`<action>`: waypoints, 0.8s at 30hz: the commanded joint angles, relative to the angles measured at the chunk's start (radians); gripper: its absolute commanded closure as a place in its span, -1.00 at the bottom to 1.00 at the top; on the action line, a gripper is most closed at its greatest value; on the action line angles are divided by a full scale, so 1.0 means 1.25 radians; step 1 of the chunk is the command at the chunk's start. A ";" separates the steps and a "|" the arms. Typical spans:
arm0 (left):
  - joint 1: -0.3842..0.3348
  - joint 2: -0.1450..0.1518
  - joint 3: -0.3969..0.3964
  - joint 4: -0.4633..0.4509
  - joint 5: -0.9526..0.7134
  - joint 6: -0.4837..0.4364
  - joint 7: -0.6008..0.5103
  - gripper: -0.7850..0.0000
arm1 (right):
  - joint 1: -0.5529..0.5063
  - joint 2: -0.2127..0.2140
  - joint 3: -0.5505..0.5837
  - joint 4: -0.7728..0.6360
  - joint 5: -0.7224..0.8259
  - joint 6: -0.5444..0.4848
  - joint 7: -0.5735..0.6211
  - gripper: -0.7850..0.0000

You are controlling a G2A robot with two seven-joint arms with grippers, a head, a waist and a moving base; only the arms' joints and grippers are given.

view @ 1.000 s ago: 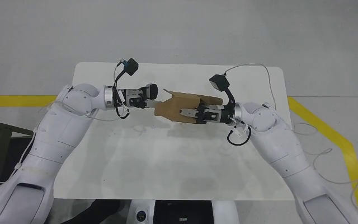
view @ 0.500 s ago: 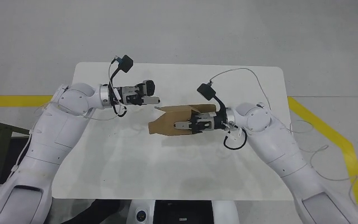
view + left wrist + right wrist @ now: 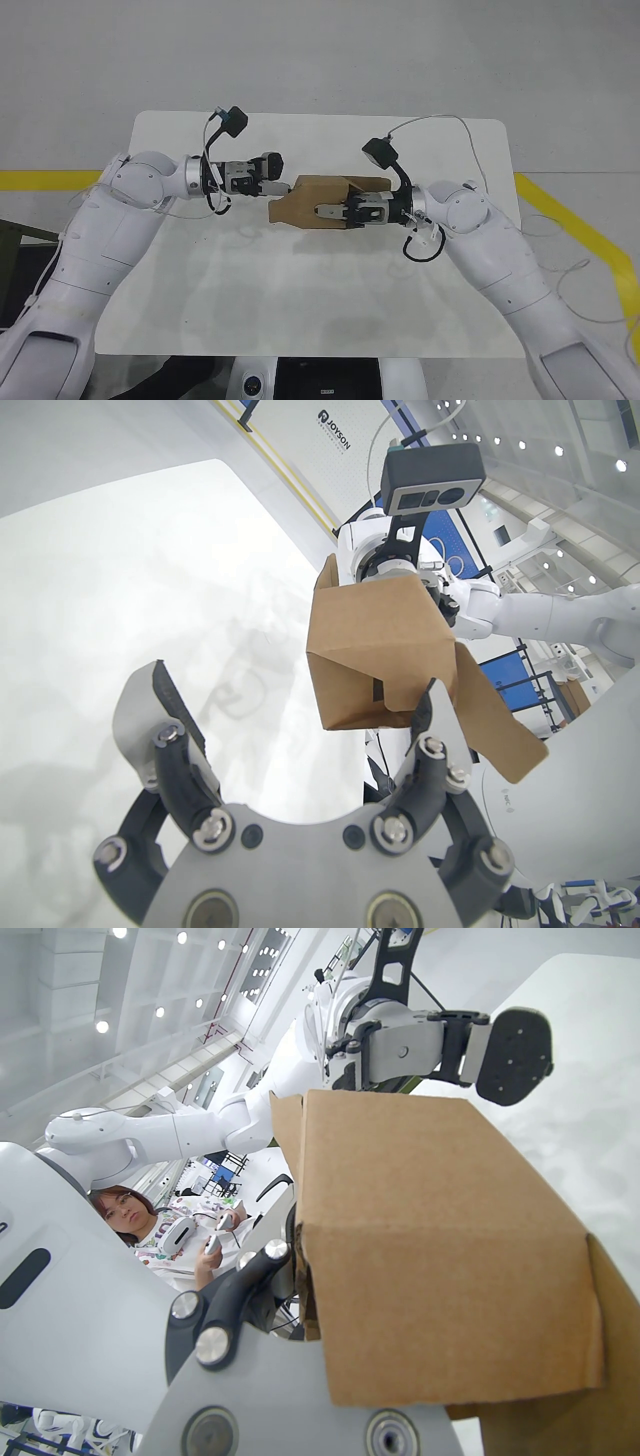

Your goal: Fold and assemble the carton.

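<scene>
Holding the carton (image 3: pixel 322 190) by one side wall, your right end effector (image 3: pixel 328 212) is clamped on the cardboard and carries it well above the table (image 3: pixel 300 300), near the middle. The body is already squared up into a box shape, so the opening-out looks done. A little farther from you, your left end effector (image 3: pixel 297 680) has its jaws spread wide with nothing between them, right at the carton's open end. One of its fingertips (image 3: pixel 431 700) sits against or just beside the end edge; you cannot tell whether it touches. At that end one flap (image 3: pixel 500 730) sticks out unfolded while another seems partly turned in. You have the end flaps left to fold and tuck, so the job looks roughly midway.
</scene>
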 commanded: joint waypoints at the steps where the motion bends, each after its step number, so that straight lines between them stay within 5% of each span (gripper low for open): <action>1: -0.002 -0.001 0.003 0.000 -0.002 0.000 -0.002 -1.00 | -0.001 -0.001 -0.001 -0.004 0.001 0.001 0.000 1.00; 24: -0.013 -0.008 0.015 0.005 -0.011 -0.002 -0.013 -1.00 | 0.003 -0.009 -0.015 -0.014 0.003 0.003 0.008 1.00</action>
